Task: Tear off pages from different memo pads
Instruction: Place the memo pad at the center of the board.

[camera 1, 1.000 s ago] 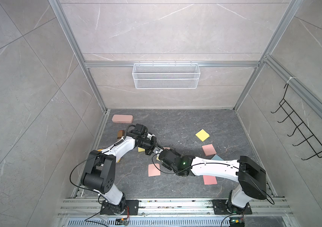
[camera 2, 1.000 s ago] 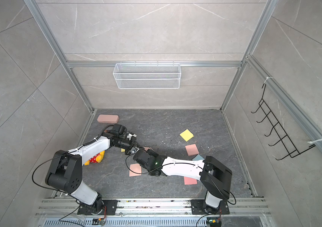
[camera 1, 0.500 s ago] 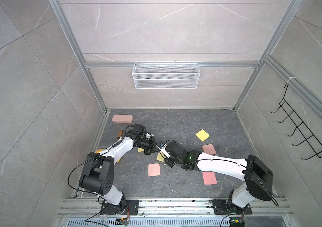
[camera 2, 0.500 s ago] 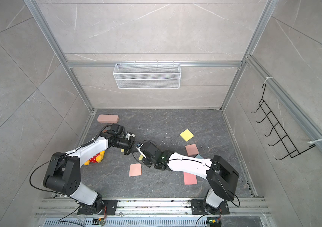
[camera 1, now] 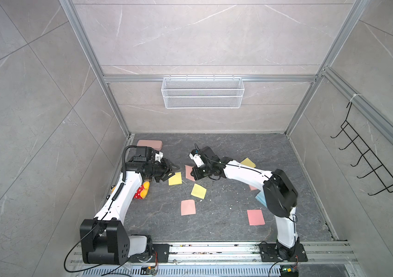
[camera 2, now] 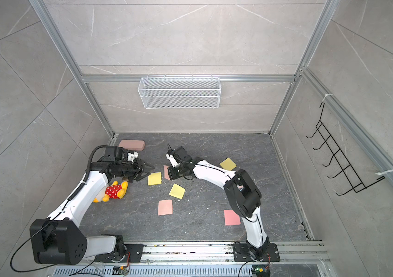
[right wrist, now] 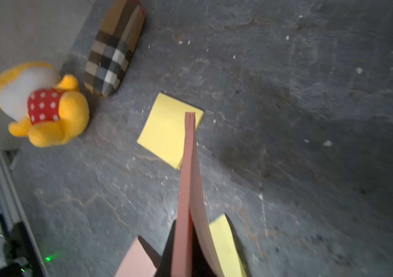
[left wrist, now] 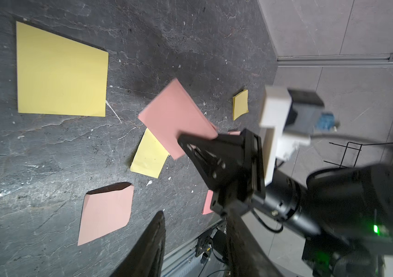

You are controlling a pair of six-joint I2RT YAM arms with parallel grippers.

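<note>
My right gripper [camera 1: 192, 173] [right wrist: 186, 239] is shut on a pink memo pad [camera 1: 188, 170] [camera 2: 166, 171] [left wrist: 176, 120] [right wrist: 187, 187], held on edge above the floor, with its outer sheet bowing away. My left gripper [camera 1: 171, 170] [camera 2: 147, 169] [left wrist: 195, 230] stands open and empty just left of it, apart from the pad. A yellow memo pad [camera 1: 175, 178] [left wrist: 61, 72] [right wrist: 169, 129] lies flat below the left gripper. Loose pages lie nearby: a yellow one [camera 1: 198, 191] [left wrist: 148, 156] and a curled pink one [camera 1: 187, 207] [left wrist: 105, 213]. A blue pad [camera 1: 260, 199] shows partly behind the right arm.
More squares lie at the right: a pink one [camera 1: 255, 217] and a yellow one [camera 1: 248, 162]. A pink case [camera 1: 149, 144], a plush bear [camera 1: 142, 190] and a checked case [right wrist: 115, 48] sit by the left wall. A wire basket [camera 1: 202, 92] hangs on the back wall.
My left gripper has opened and is empty. The right arm has swung toward the back, carrying the pink pad.
</note>
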